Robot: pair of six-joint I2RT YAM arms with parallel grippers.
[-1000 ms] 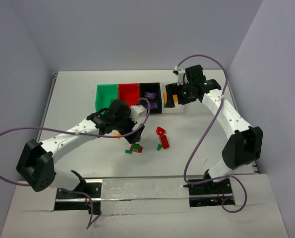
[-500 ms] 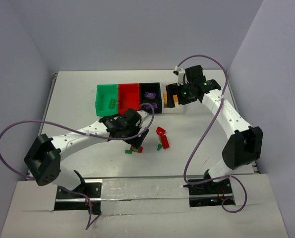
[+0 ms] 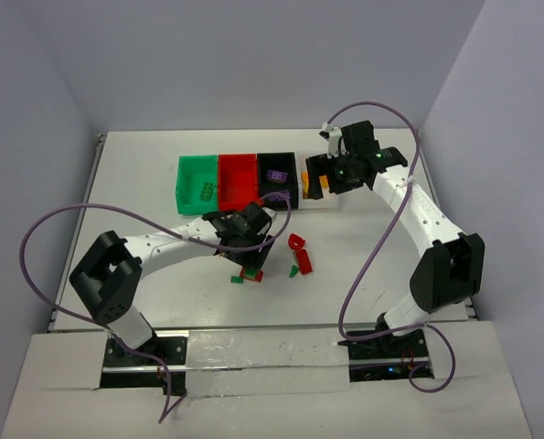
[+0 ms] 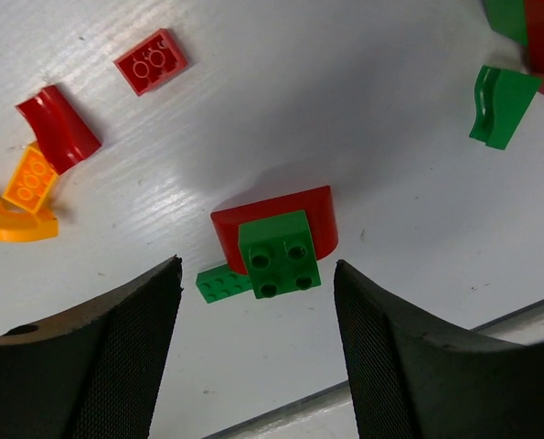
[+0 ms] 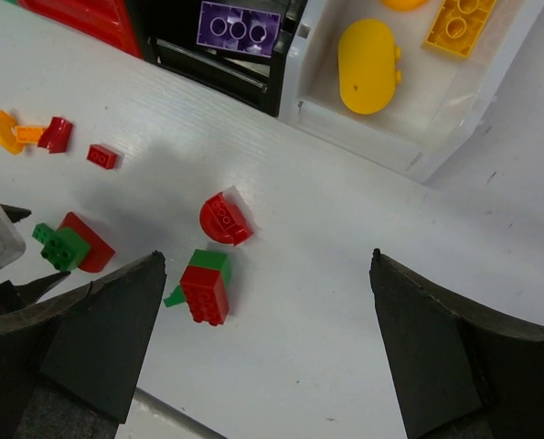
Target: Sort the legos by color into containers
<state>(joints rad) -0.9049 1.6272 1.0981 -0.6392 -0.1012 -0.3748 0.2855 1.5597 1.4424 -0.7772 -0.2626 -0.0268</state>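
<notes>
Left gripper (image 4: 256,283), jaws wide and empty, hangs over a green square brick (image 4: 279,254) set against a red rounded brick (image 4: 319,212) near of the bins, seemingly aligned to grasp it; right gripper (image 5: 264,302), likewise open and empty, hovers by the far-right clear white bin (image 5: 454,137) holding yellow pieces (image 5: 369,66)

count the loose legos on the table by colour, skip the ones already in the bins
red legos: 5
green legos: 4
orange legos: 2
total: 11
</notes>
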